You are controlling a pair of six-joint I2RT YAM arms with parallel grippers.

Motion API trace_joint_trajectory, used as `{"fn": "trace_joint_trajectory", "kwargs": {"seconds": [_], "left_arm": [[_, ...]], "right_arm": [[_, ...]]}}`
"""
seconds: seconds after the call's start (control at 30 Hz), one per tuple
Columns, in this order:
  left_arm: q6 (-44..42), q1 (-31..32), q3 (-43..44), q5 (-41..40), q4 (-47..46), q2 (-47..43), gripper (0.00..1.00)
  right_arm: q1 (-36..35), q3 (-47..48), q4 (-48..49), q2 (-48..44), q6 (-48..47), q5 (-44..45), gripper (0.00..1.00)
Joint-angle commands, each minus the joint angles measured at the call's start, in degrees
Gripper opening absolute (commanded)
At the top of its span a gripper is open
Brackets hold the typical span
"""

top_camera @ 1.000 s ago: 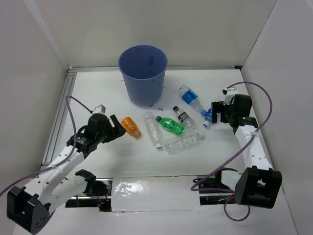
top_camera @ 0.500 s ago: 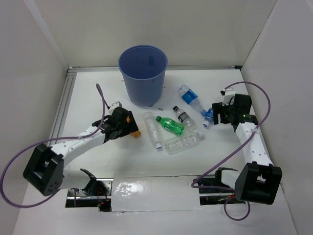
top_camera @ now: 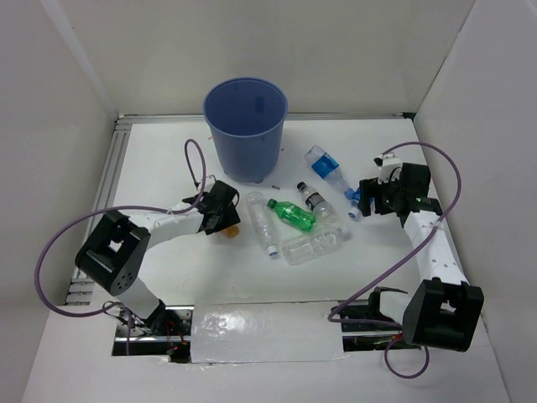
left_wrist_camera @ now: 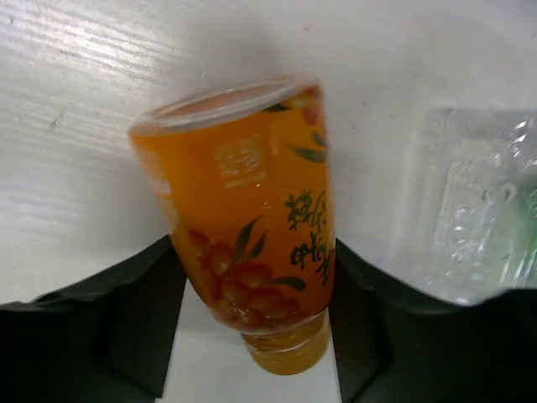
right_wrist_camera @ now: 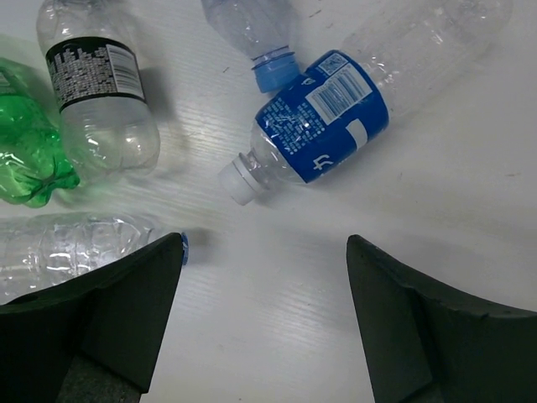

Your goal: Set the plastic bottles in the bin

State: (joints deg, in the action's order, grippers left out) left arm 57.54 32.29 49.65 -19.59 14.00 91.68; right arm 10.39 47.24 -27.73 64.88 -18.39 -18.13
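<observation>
— Since a second ago the left fingers (left_wrist_camera: 134, 319) have swung in across the tabletop (top_camera: 159, 159). They hung back toward the left edge then, and now they sit either side of the orange bottle (left_wrist_camera: 243, 210).

— Gripping it?

— Not yet. Both fingers are closing on the bottle's sides in the wrist view, neck end toward the wrist, and they were spread wide a moment ago. The bottle lies on the tabletop left of the middle. It is near the bin (top_camera: 247, 155), which stands at the middle of the far edge.

— And the right side?

— Barely shifted. The right fingers (right_wrist_camera: 117, 311) hang spread, nothing between them, over the blue-labelled bottle (right_wrist_camera: 323, 113) toward the right edge. The green bottle (top_camera: 292, 214) and the clear bottles (top_camera: 312, 243) lie between the two arms, all outside the bin.

— So nothing is in yet?

— None that I can see. My guess is the orange one goes first, and it needs lifting above the rim before release.
</observation>
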Motion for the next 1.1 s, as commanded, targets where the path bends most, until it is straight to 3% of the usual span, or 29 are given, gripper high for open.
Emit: {"fn": "trace_joint_trajectory", "kwargs": {"seconds": [0.0,0.03,0.13,0.17,0.27,0.3,0.37,0.43,0.57,0.67,0.77,0.87,0.9,0.93,0.97,1.0,1.03,1.07], "left_arm": [[-0.2,0.1,-0.9,-1.3,-2.7,-1.4,0.58],[-1.0,0.7,-1.4,-1.3,-3.3,-2.6,0.43],[-4.6,4.3,-3.1,-1.8,-2.2,-11.2,0.28],[-7.5,5.5,-3.1,-1.9,-2.2,-14.0,0.21],[-14.2,10.3,-1.4,0.8,0.1,-25.0,0.13],[-15.9,11.8,0.4,2.5,0.2,-29.5,0.07],[-19.3,12.4,3.2,3.8,1.0,-32.5,0.05],[-21.6,12.4,8.3,4.4,0.1,-33.5,0.02],[-27.7,12.4,20.6,0.9,-5.6,-28.1,0.04],[-30.5,9.7,32.8,-1.8,-8.7,-17.2,0.04],[-29.1,5.3,44.2,-3.9,-8.6,-5.7,0.09],[-27.0,1.4,54.0,-4.6,-5.2,3.9,0.21],[-26.1,0.6,56.3,-5.7,-1.9,5.9,0.29],[-25.5,-0.1,58.2,-5.7,-0.6,7.6,0.49],[-25.5,-2.0,61.7,-5.7,1.3,10.2,0.67],[-25.5,-2.0,61.7,-5.7,1.3,11.1,0.67],[-25.5,-2.6,62.4,-4.8,2.5,12.0,0.83],[-25.5,-3.7,63.7,-4.1,3.0,12.8,0.89]], "right_arm": [[0.2,-0.6,0.0,-1.9,-2.4,-3.9,0.84],[0.2,-1.1,-0.6,-2.6,-3.9,-6.2,0.81],[0.2,-1.6,-2.1,-4.6,-7.3,-11.0,0.58],[0.2,-1.6,-2.7,-5.1,-10.1,-14.4,0.43],[0.2,-2.2,-6.0,-6.4,-18.7,-21.8,0.41],[0.2,-2.8,-7.7,-6.4,-23.5,-25.3,0.54],[0.2,-3.3,-9.1,-7.0,-27.8,-28.2,0.64],[0.2,-3.3,-10.4,-6.4,-31.1,-31.1,0.83],[-1.2,-3.3,-10.4,-4.0,-33.6,-35.7,1.00],[-3.9,-1.5,-11.7,-1.2,-33.6,-35.0,1.00],[-6.4,0.5,-13.1,-0.6,-34.2,-34.4,1.00],[-9.6,0.5,-13.1,-2.2,-34.8,-32.1,0.96],[-10.5,-0.1,-11.7,-3.6,-35.7,-30.7,0.85],[-11.9,-0.8,-11.6,-4.1,-36.3,-30.0,0.63],[-12.7,-1.4,-10.8,-4.7,-37.6,-29.4,0.52],[-12.7,-1.5,-10.2,-4.7,-38.3,-28.6,0.51],[-13.5,-2.0,-10.2,-4.7,-39.3,-28.6,0.54],[-14.0,-2.0,-10.2,-4.7,-40.1,-28.1,0.69]]}}
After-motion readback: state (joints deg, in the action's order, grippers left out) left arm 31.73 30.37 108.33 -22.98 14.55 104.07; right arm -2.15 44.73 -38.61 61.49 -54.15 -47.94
